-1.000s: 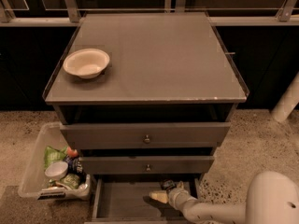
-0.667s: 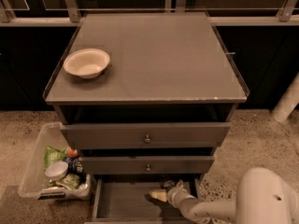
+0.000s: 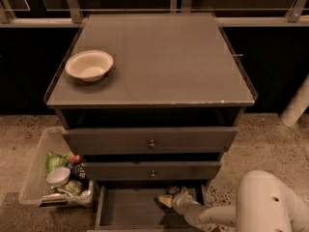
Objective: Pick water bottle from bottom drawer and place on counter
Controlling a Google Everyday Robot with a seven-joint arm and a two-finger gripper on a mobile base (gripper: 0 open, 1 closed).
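The bottom drawer (image 3: 130, 208) is pulled open at the foot of the cabinet, and its flat dark floor shows on the left. My gripper (image 3: 165, 201) reaches in from the right, low over the drawer's back right part, just under the middle drawer's front. The water bottle is hidden; only a small dark shape shows behind the gripper. Above, the counter (image 3: 164, 57) is a broad grey-brown top.
A white bowl (image 3: 89, 65) sits on the counter's left side. Two knobbed drawers (image 3: 151, 143) are slightly open above the bottom one. A clear bin (image 3: 36, 178) of snack packets stands on the floor to the left. My white arm (image 3: 268, 202) fills the lower right.
The white arm body has shifted a little to the left into view. The gripper stays at almost the same spot in the drawer.
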